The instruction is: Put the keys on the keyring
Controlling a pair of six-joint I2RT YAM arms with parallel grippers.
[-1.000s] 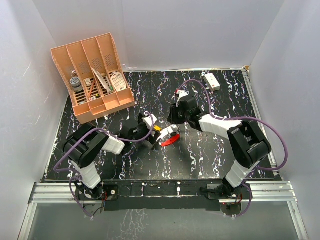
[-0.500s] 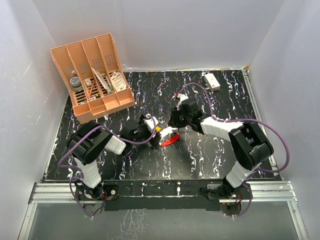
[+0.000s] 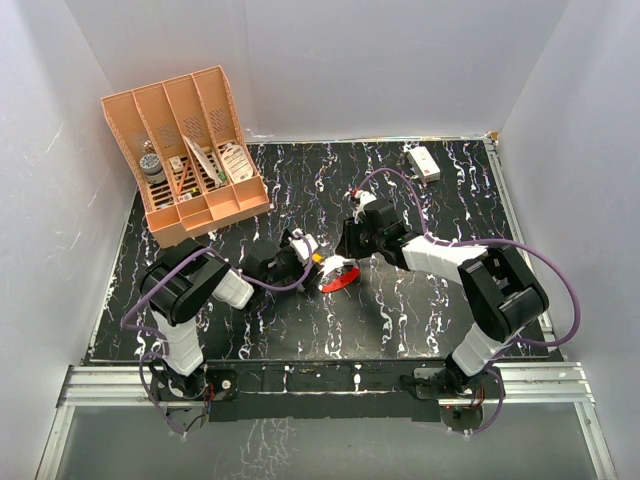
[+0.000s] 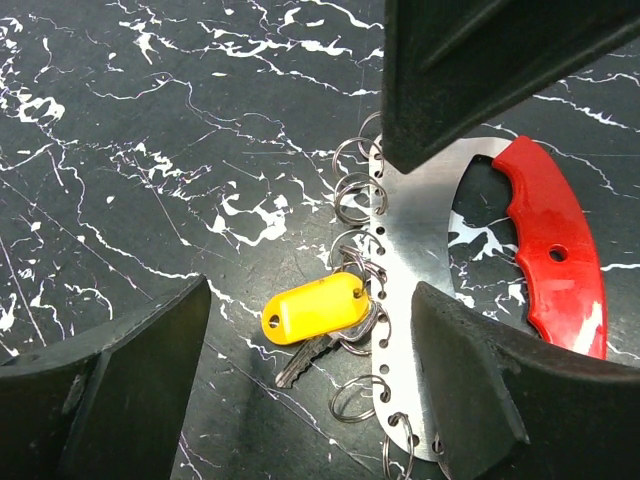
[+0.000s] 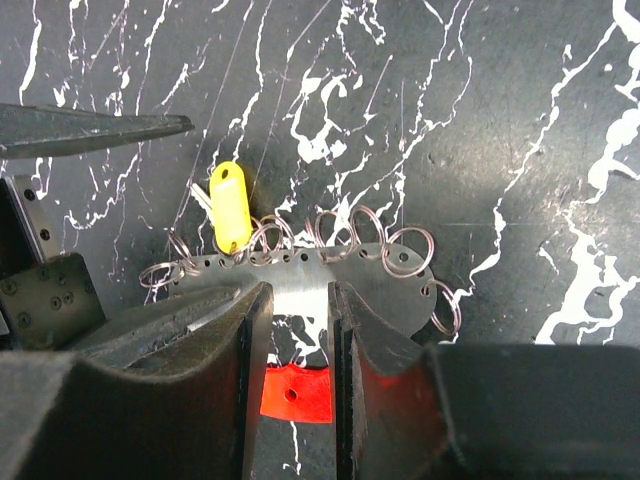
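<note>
Left pincer (image 4: 310,300) narrowed, keys (image 4: 298,365) between fingers (image 4: 120,390); keyring (image 4: 550,240) (red) beside

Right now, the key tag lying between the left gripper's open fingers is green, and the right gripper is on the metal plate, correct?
Not green: the left wrist view shows the key tag is yellow. It does lie between the open fingers of the left gripper, with the right gripper on the metal plate.
</note>
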